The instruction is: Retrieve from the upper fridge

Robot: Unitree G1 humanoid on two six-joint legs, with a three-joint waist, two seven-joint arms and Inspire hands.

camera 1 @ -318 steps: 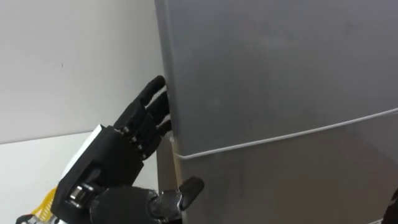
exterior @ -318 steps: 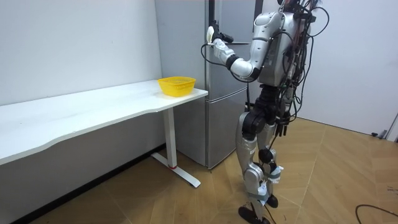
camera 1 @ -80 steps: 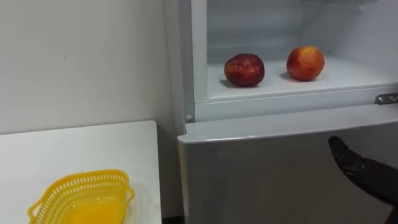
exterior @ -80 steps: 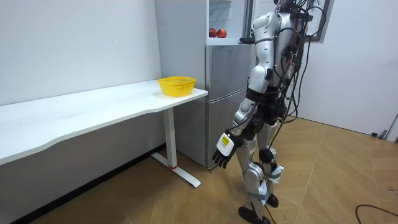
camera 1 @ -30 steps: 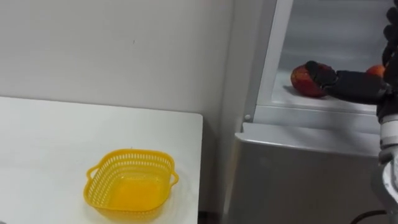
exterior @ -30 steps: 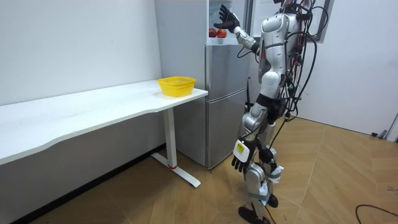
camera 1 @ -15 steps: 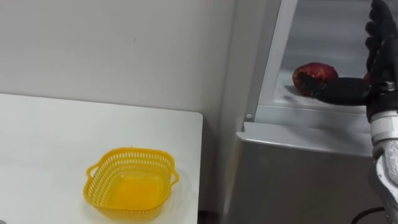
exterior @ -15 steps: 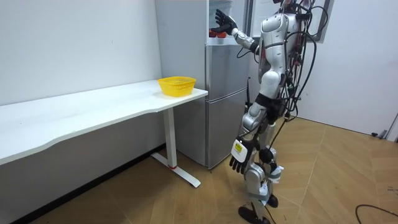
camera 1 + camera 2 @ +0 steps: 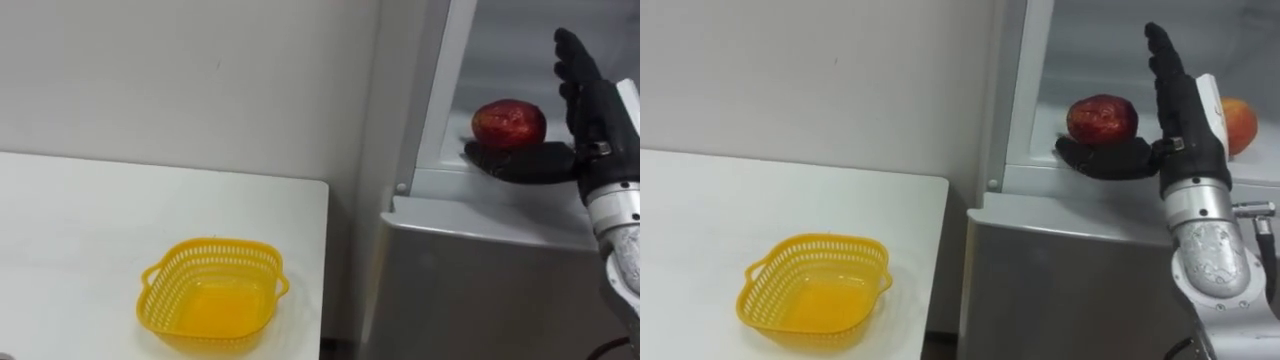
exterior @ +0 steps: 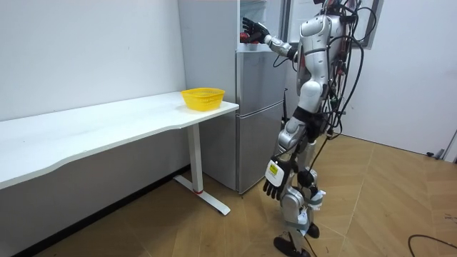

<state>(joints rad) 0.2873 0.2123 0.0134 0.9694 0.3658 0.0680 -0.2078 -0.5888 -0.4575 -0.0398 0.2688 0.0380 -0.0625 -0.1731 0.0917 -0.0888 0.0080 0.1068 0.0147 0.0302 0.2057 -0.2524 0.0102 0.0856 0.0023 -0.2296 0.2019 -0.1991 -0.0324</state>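
Observation:
A dark red apple (image 9: 508, 122) lies on the shelf of the open upper fridge compartment (image 9: 452, 90). A second, orange-red apple (image 9: 1238, 125) lies further right on the same shelf. My right hand (image 9: 588, 115) is raised between the two apples, open, with its fingers straight up. Its thumb (image 9: 515, 161) reaches left along the shelf edge, just in front of the dark red apple. It holds nothing. In the room view I stand facing the fridge (image 10: 260, 121), right hand (image 10: 250, 30) up at the compartment, while my left hand (image 10: 273, 181) hangs relaxed by my thigh.
A yellow plastic basket (image 9: 212, 298) sits near the right end of the white table (image 9: 80, 230), just left of the fridge. The lower fridge door (image 9: 480, 290) is closed. A white wall runs behind the table.
My right hand has come down and further into the compartment. Its thumb, which overlapped the dark red apple, now lies just below it. The left hand still hangs.

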